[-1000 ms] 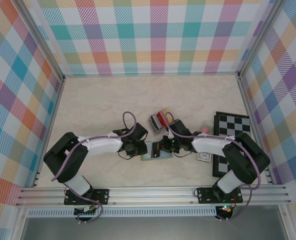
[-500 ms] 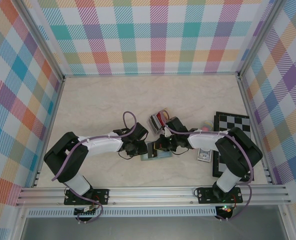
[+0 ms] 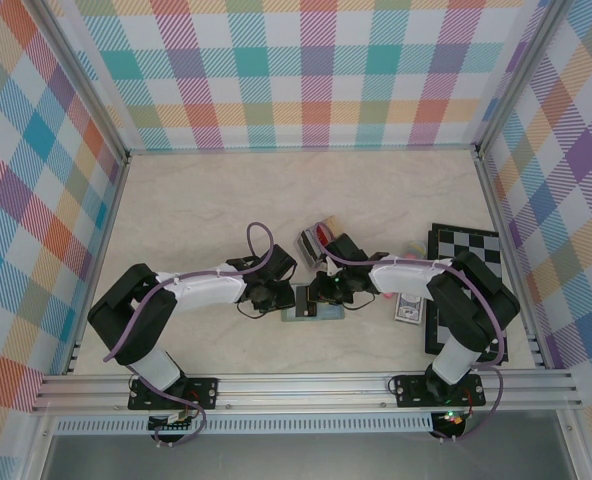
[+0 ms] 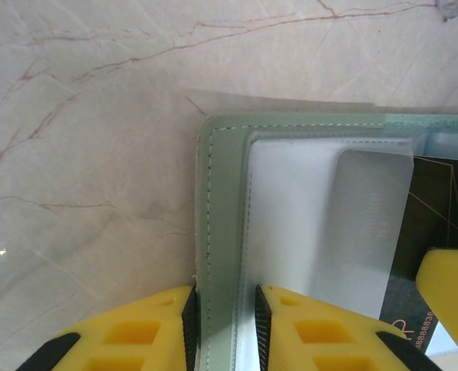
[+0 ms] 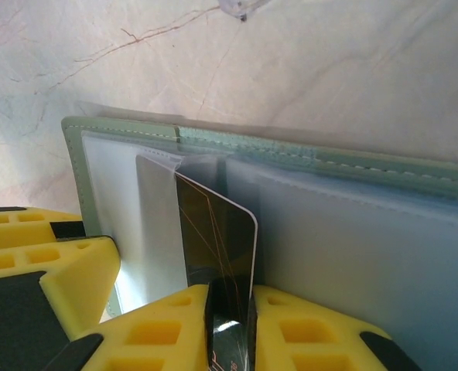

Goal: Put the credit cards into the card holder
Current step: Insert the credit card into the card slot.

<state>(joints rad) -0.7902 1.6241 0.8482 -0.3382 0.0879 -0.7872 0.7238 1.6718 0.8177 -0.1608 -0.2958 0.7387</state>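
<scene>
Your left gripper [image 4: 223, 323] is part open, straddling the card holder's edge. In the left wrist view the two yellow fingers stand either side of the sage-green stitched border, one beside the outer edge and one over the clear pocket. The holder lies open and flat on the worktop [image 3: 206, 220], close to the near edge and about midway between the left and right edges. Both arms reach in towards it from either side.

Over on your right gripper [image 5: 230, 331], the black card [image 5: 213, 232] lies nearly flat on the holder, under the two yellow fingers. Its far end is tucked in behind the clear plastic of a pocket on the holder's left half. The pads sit close to the card, but I can't tell you whether they are pinching it or only flanking it. The card is tilted a little.

From the left wrist camera you see that same black card entering from the right, part of it showing through the frosted pocket. One right finger [image 4: 449, 282] sits just beside it. The two grippers are near each other, with the holder's left half between them.

Beyond the holder, further from the near edge, the clear card rack [image 3: 314, 240] stands upright with something red in it. The chessboard [image 3: 466, 260] lies towards the right edge, and a small patterned box [image 3: 408, 311] rests at its left border.
</scene>
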